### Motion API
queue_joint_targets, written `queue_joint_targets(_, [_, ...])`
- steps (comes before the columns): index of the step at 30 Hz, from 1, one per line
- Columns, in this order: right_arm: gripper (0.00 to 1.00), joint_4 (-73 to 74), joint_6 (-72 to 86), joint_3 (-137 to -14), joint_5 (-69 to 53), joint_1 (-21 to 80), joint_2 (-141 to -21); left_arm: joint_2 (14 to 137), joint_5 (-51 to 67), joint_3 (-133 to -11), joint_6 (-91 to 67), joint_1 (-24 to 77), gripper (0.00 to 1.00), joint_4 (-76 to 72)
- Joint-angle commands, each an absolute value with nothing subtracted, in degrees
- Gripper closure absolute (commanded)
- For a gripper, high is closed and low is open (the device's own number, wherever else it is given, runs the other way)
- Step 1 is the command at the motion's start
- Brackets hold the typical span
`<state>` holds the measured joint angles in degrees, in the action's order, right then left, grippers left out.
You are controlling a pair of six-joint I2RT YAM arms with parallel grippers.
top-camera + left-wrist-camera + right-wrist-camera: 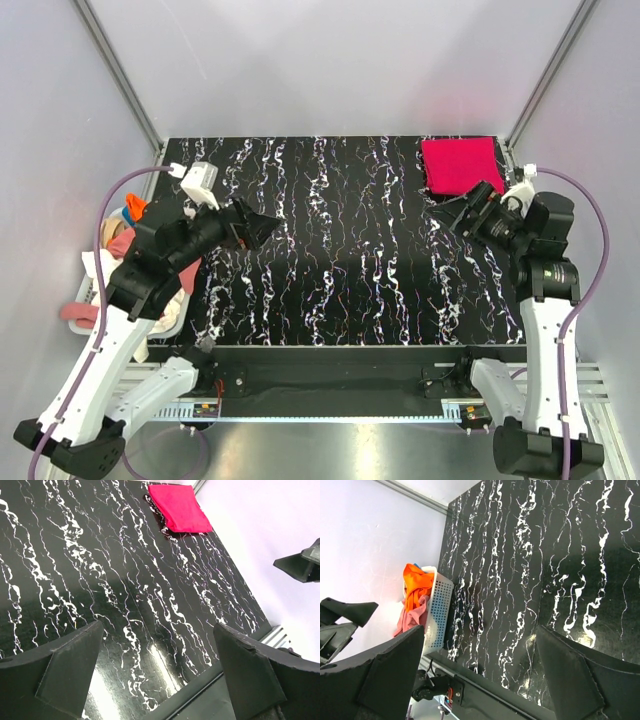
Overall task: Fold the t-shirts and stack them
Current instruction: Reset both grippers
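Currently, the red tee (458, 165) lies folded into a flat rectangle at the far right corner of the table (330, 270), its edges roughly square to the table edges. Nothing is stacked on it.

Further garments sit in a white basket (439, 611) just off the table's left edge. An orange tee (415, 587) is heaped on top, and a pink tee (410, 622) hangs over the rim beside it. Pale cloth also shows there in the top view, partly hidden by the left arm.

The right gripper (462, 208) hangs high above the table, clear of the red tee. Its fingers (395, 670) are spread wide and hold nothing.

The left gripper (262, 228) is over the left part of the table, near the basket and well apart from the red tee. Its fingers (70, 670) are likewise spread wide and empty, with bare table between them.
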<state>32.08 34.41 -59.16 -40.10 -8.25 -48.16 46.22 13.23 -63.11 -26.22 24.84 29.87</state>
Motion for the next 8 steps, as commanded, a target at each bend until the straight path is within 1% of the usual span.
queue_joint_targets(1, [0.0,31.02,32.26,-58.36,-40.43,-8.0,-49.92,45.18,11.96,-61.97,-26.72,24.7,0.01,26.63])
queue_joint_targets(8, [0.0,31.2,32.6,-60.12,-39.47,-8.0,-49.4,43.42,9.14,-60.82,-25.23,24.7,0.01,26.63])
